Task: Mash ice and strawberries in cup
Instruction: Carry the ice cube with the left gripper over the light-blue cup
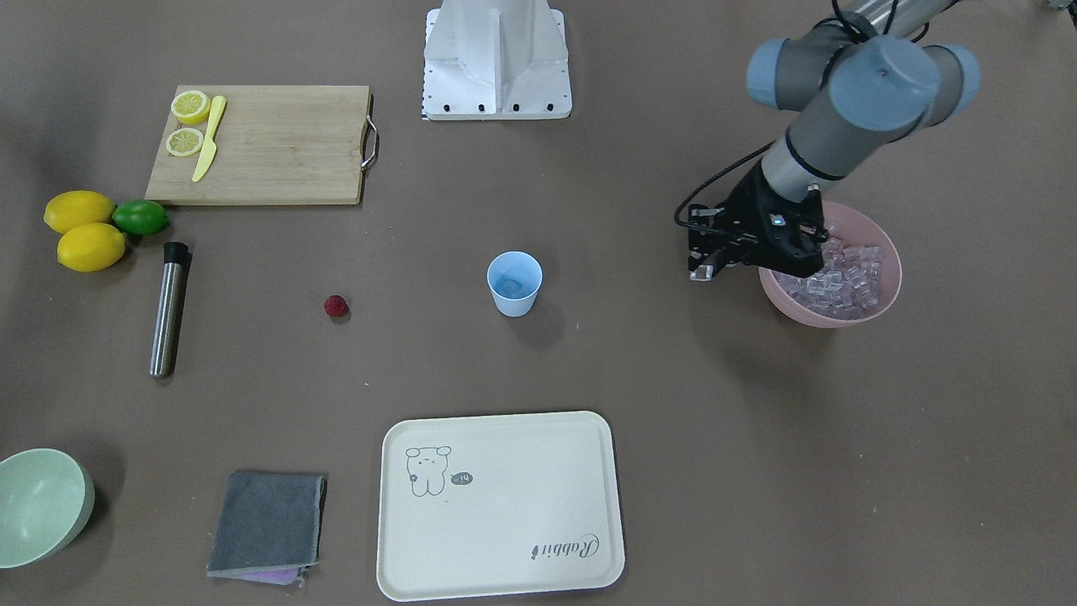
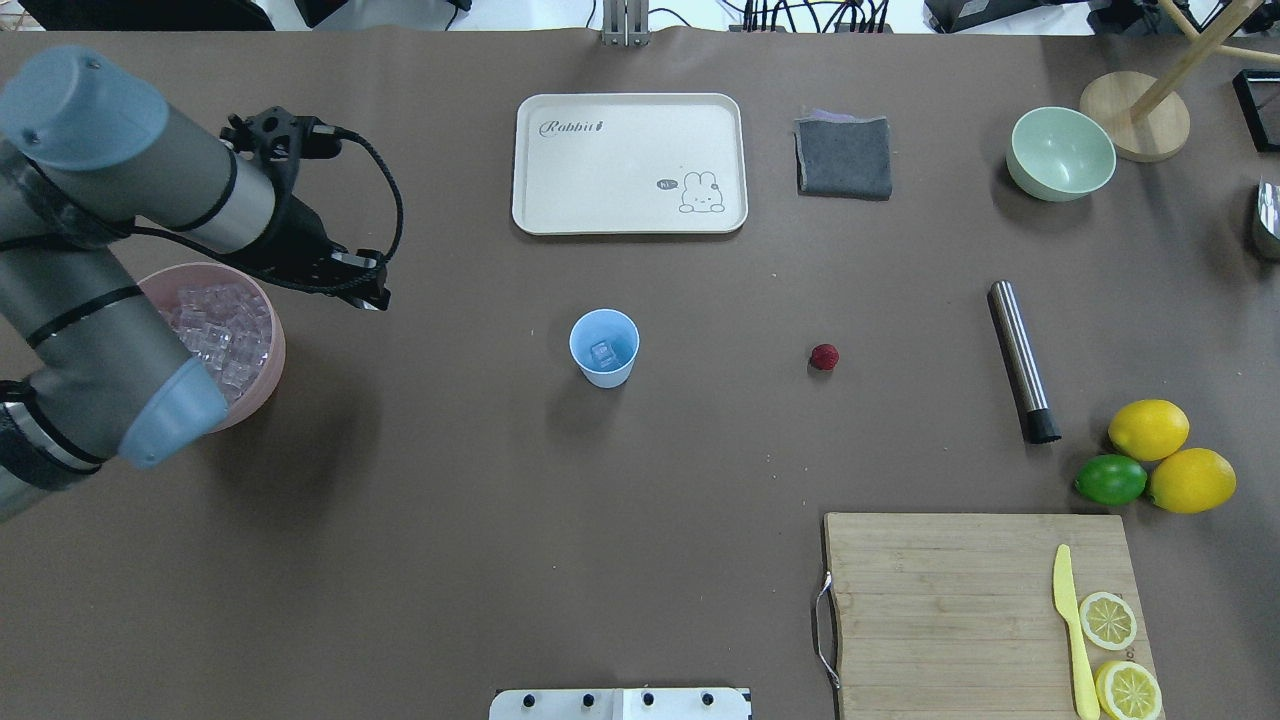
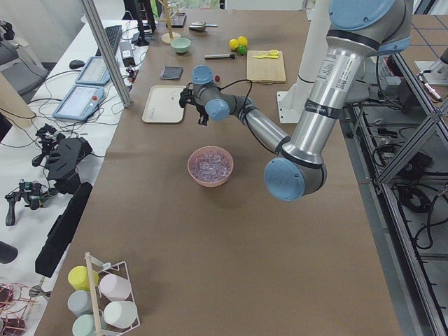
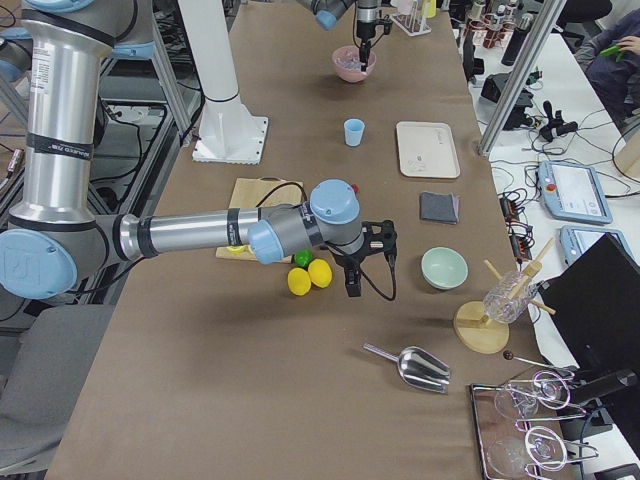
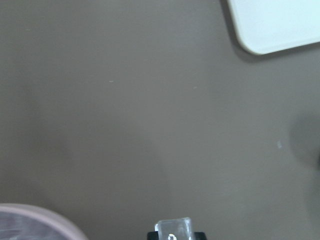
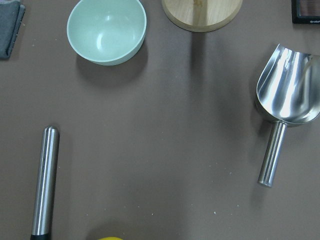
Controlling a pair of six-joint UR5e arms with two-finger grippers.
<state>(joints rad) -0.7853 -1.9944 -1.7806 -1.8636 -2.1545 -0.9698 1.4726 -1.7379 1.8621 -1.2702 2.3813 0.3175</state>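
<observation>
The pale blue cup (image 1: 514, 284) (image 2: 604, 347) stands upright mid-table with one ice cube (image 2: 602, 352) in it. More ice (image 1: 841, 273) (image 2: 220, 330) is heaped in the pink bowl (image 1: 829, 318). A dark red strawberry (image 1: 336, 306) (image 2: 824, 357) lies alone on the table beside the cup. My left gripper (image 1: 702, 271) (image 2: 375, 297) hangs just outside the pink bowl's rim on the cup's side, shut on a clear ice cube (image 5: 173, 229). My right gripper (image 4: 352, 285) hovers by the lemons; it is open.
A steel muddler (image 1: 169, 309) (image 6: 45, 180) lies past the strawberry. Two lemons (image 1: 84, 231), a lime (image 1: 140, 216) and a cutting board (image 1: 261, 143) sit behind it. There are also a cream tray (image 1: 501, 505), a grey cloth (image 1: 266, 522), a green bowl (image 6: 107, 31) and a metal scoop (image 6: 287, 100).
</observation>
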